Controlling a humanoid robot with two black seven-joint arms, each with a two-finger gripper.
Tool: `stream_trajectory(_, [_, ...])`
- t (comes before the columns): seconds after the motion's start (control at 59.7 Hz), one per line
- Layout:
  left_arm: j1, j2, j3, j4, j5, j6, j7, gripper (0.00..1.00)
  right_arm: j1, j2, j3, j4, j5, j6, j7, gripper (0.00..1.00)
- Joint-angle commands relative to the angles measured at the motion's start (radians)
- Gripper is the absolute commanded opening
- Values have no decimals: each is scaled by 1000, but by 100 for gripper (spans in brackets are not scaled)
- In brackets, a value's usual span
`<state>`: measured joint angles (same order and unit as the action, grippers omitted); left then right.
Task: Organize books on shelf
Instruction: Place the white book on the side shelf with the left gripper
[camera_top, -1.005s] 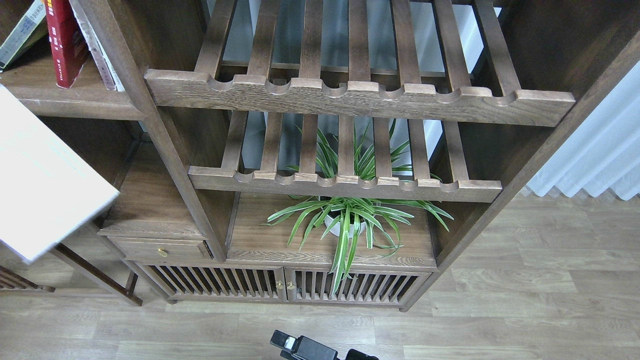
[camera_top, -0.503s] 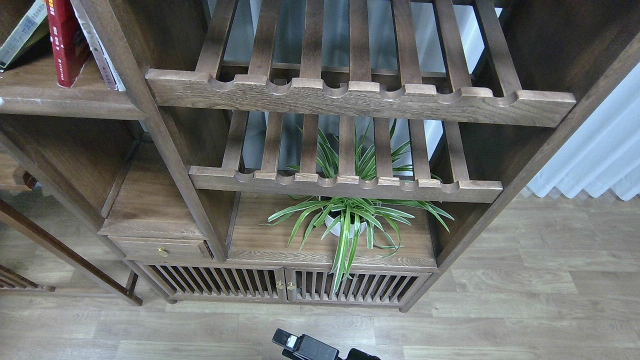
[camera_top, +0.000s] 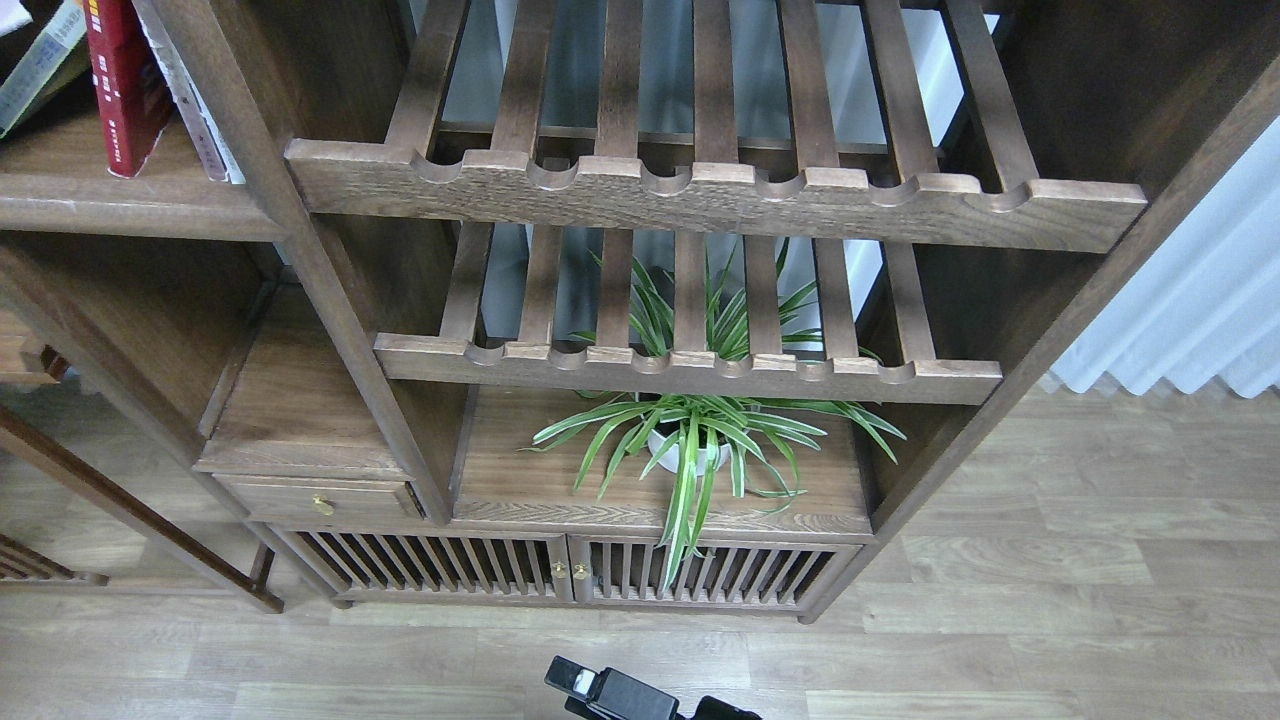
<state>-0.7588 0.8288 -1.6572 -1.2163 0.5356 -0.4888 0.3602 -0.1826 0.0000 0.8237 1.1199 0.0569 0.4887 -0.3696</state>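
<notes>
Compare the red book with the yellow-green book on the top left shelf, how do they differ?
The red book is red with small light print on its spine; the yellow-green book is pale with a dark edge. The red book stands close to upright, tipped slightly left, while the yellow-green book leans far over. The red book shows more; the yellow-green book is partly cut off by the frame. Both rest on the same shelf.
</notes>
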Motion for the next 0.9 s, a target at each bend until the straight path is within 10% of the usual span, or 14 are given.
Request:
stream_trajectory(0.0, [-100, -7, 66, 83, 17, 0, 19, 8, -1, 0, 2, 0, 0, 0, 0, 100])
stream_trajectory(0.687, [-501, -165, 418, 366, 61, 0, 37, 11, -8, 0, 2, 1, 0, 0, 0, 100])
stream_trajectory(0.888, [-505, -186, 441, 391, 50, 0, 32, 50, -8, 0, 2, 1, 0, 0, 0, 100])
